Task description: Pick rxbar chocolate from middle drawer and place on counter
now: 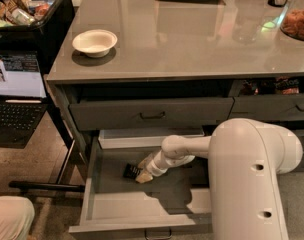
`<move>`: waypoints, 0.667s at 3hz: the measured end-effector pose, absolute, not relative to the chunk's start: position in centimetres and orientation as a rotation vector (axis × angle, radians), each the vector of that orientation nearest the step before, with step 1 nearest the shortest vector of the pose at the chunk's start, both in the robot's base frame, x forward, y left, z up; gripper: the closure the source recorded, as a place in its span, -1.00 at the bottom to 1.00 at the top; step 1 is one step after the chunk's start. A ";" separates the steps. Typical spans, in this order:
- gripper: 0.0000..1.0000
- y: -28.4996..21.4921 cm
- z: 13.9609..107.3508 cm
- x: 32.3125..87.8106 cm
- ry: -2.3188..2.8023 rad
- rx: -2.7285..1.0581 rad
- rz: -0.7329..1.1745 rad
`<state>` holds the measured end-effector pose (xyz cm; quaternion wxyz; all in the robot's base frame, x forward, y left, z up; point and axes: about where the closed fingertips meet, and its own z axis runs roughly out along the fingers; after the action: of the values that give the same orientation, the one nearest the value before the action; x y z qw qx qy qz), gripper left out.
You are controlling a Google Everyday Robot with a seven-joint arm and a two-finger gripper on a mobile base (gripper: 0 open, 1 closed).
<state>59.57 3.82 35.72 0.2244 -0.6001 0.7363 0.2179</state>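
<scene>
Place: you are looking at a kitchen-style snack area, probably in an office.
Worktop: the glossy grey-beige counter (192, 44) has grey drawers under its front edge.
Front left corner: a white bowl (94, 42) sits on the worktop.
Far right corner: you see a clear jar (297, 24) of orange-brown snacks.
Beyond the left edge: a black bin (27, 9) holds packaged snacks, and an open laptop (14, 99) stands below it.
Gripper: the gripper (142, 173) is down inside the open middle drawer (92, 184), below the front edge, at the rxbar chocolate (131, 171).

High view, gripper (141, 172) in middle drawer (120, 205)
</scene>
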 end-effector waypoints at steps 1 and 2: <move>1.00 3.5 36.0 59.1 2.011 -1.640 0.606; 1.00 2.9 37.5 58.7 1.976 -1.630 0.615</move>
<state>58.74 2.94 37.53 0.2508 -0.5991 0.7261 0.2258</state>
